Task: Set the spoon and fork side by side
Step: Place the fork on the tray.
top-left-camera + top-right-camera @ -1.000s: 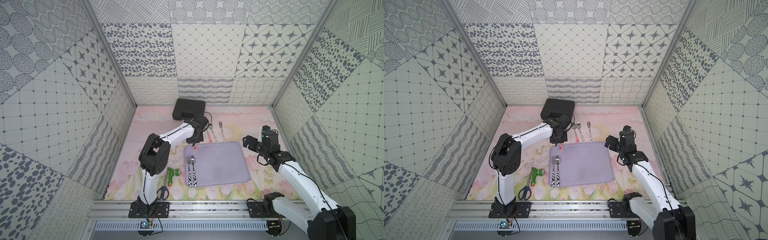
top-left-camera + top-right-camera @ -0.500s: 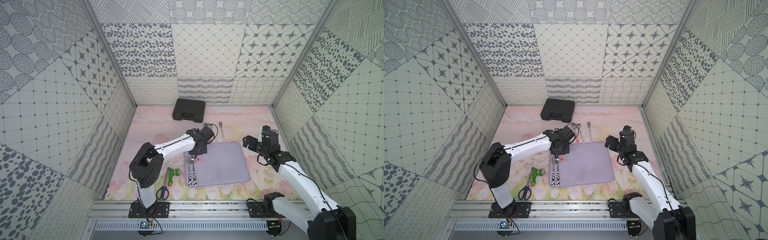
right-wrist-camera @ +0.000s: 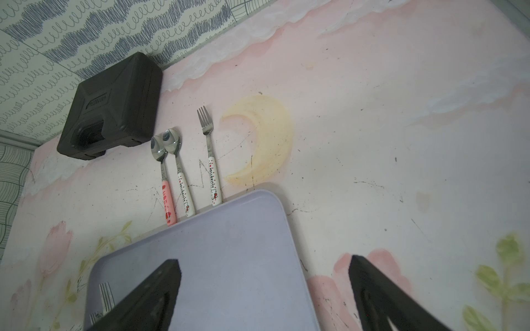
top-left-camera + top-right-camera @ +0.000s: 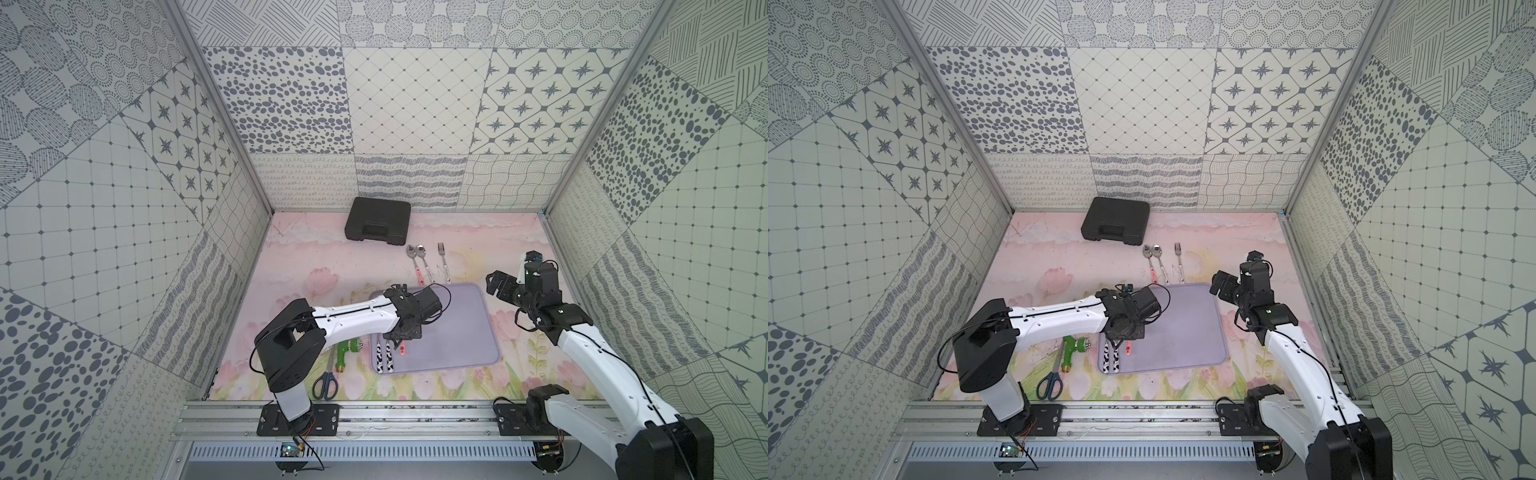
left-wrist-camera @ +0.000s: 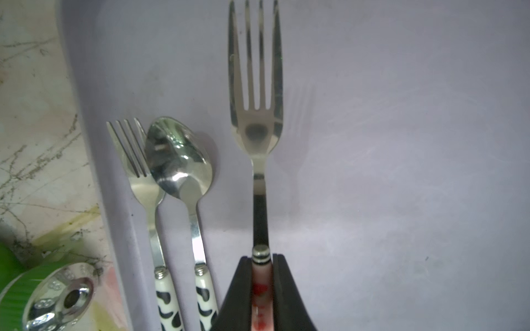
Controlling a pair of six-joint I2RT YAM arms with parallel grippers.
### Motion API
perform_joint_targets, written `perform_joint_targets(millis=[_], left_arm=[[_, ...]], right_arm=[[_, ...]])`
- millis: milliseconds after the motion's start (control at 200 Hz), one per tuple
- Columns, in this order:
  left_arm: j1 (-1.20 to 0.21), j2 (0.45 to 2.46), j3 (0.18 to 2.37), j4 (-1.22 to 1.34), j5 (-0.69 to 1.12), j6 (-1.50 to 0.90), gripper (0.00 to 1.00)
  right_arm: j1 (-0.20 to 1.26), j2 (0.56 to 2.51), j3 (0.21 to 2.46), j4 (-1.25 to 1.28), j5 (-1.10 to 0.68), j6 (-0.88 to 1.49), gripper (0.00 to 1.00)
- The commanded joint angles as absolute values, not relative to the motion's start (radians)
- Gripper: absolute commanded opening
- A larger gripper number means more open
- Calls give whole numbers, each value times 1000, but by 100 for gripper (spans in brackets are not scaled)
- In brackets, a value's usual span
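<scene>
Left gripper (image 5: 261, 258) clamped on pink fork (image 5: 255, 114), over tray (image 5: 401, 172), just beside cow spoon (image 5: 177, 157) and cow fork (image 5: 134, 160) lying there. Right gripper (image 3: 263, 260) jaws apart, empty. Beyond tray: spoons (image 3: 172, 142), Kitty fork (image 3: 210, 160) reading "HELLO KITTY", case (image 3: 114, 106). Nozzle (image 4: 347, 351), scissors (image 4: 326, 382) beside tray.

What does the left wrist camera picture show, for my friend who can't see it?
The left tool pinches a pink-handled fork by its handle, over a purple tray. Beside it on the tray lie a cow-spotted fork and spoon, side by side.
</scene>
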State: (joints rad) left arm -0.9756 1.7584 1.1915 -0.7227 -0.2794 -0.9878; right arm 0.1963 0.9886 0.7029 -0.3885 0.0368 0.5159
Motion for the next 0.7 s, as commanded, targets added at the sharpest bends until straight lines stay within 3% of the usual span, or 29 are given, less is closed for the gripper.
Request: perform_joint_targets(millis=[0, 695], left_arm=[[-1029, 1769, 1170, -743, -331, -1115, 0], [-1083, 1809, 1140, -706, -318, -1178, 0]], right_arm=[[202, 969, 689, -370, 54, 502, 97], [202, 956, 676, -370, 49, 503, 97]])
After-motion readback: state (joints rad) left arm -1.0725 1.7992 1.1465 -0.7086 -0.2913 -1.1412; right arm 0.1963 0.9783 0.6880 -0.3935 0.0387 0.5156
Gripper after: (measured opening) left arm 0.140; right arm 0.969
